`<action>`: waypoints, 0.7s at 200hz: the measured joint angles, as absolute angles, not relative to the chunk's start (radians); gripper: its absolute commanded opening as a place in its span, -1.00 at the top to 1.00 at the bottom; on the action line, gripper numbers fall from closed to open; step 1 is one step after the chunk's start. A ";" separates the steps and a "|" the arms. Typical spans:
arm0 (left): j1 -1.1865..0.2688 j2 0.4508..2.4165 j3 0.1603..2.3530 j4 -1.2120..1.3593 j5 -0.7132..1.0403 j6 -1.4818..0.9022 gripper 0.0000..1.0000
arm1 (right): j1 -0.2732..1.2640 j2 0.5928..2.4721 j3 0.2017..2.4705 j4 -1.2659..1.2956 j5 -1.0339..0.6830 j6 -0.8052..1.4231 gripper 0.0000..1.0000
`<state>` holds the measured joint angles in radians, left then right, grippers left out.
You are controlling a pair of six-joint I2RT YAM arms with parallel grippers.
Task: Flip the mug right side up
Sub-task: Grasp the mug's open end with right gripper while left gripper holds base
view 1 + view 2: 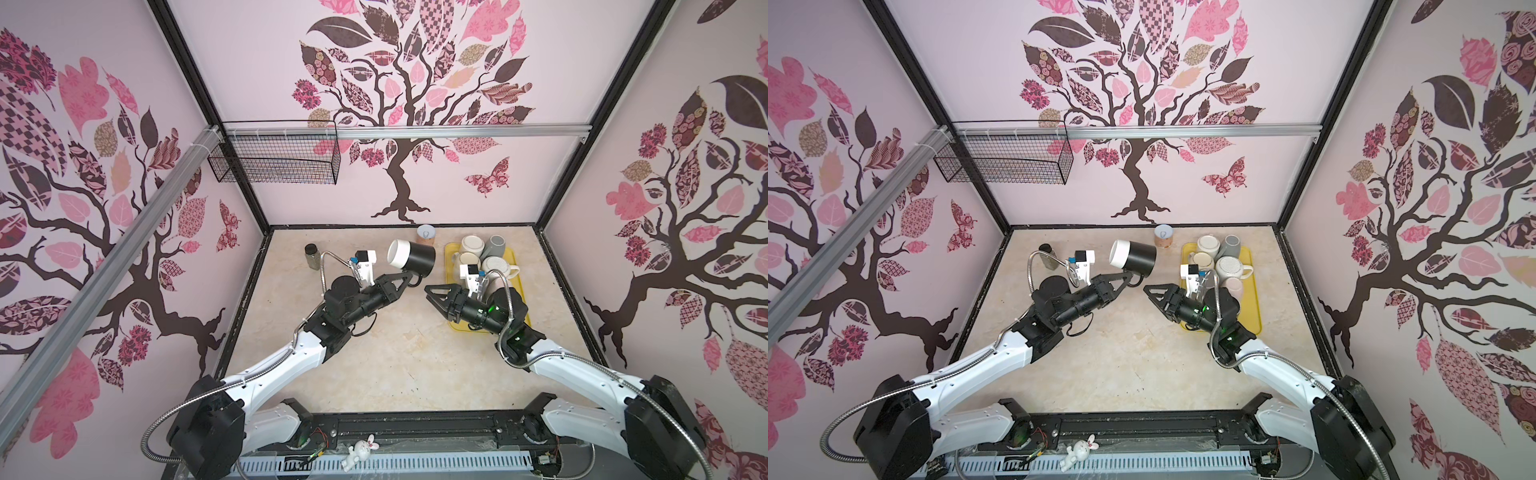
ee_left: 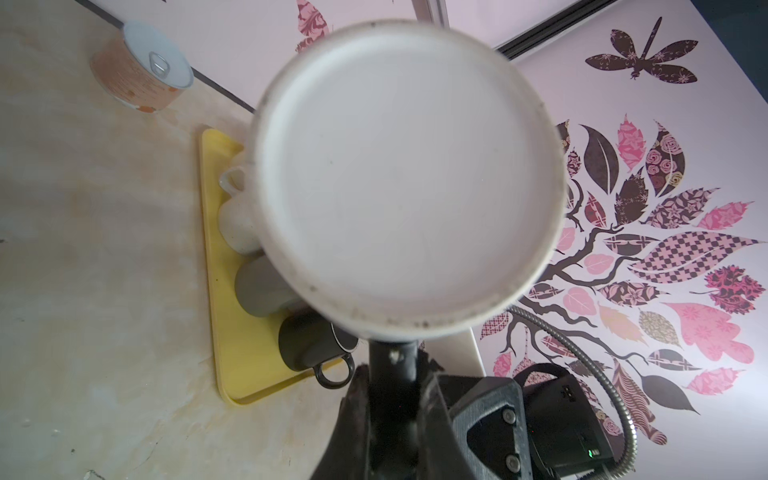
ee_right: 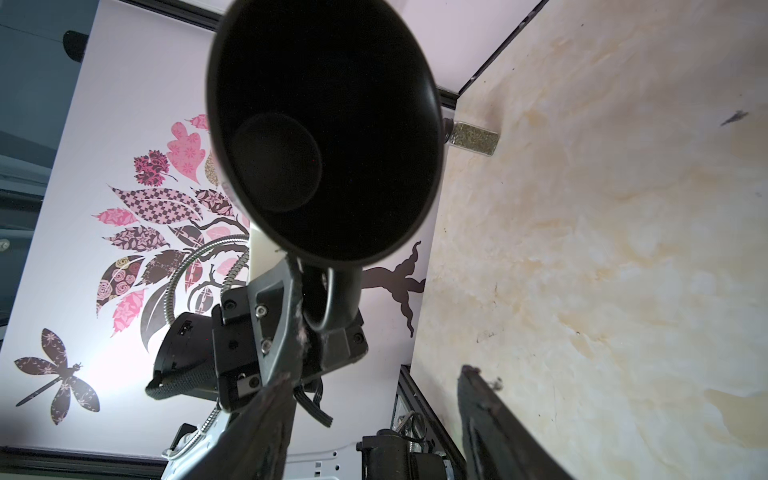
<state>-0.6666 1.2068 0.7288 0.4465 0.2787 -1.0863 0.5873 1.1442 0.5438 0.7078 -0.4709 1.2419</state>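
A black mug [image 1: 417, 259] [image 1: 1140, 257] hangs on its side above the table's far middle. Its white base [image 2: 407, 178] faces left and fills the left wrist view. Its dark mouth [image 3: 332, 124] faces right, towards the right arm. My left gripper [image 1: 409, 277] [image 1: 1128, 277] [image 2: 392, 365] is shut on the mug's handle from below. My right gripper [image 1: 428, 289] [image 1: 1148, 289] [image 3: 376, 374] stands open a little to the right of the mug and lower. Nothing is between its fingers, and it does not touch the mug.
A yellow tray [image 1: 519, 291] [image 1: 1252, 291] [image 2: 216, 291] holding several mugs sits at the back right, under the right arm. A small can [image 1: 425, 235] [image 2: 141, 70] stands by the back wall. A spice jar [image 1: 311, 257] [image 3: 473, 139] stands at the back left. A wire basket [image 1: 274, 162] hangs on the wall.
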 measured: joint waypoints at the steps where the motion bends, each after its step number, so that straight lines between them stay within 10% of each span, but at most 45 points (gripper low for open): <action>1: -0.668 1.208 0.729 0.448 0.279 -1.087 1.00 | 0.588 1.147 0.546 0.712 -0.472 1.244 -0.31; 140: -0.694 1.206 0.701 0.513 0.297 -1.164 1.00 | 0.588 1.271 0.585 0.906 -0.520 1.355 0.56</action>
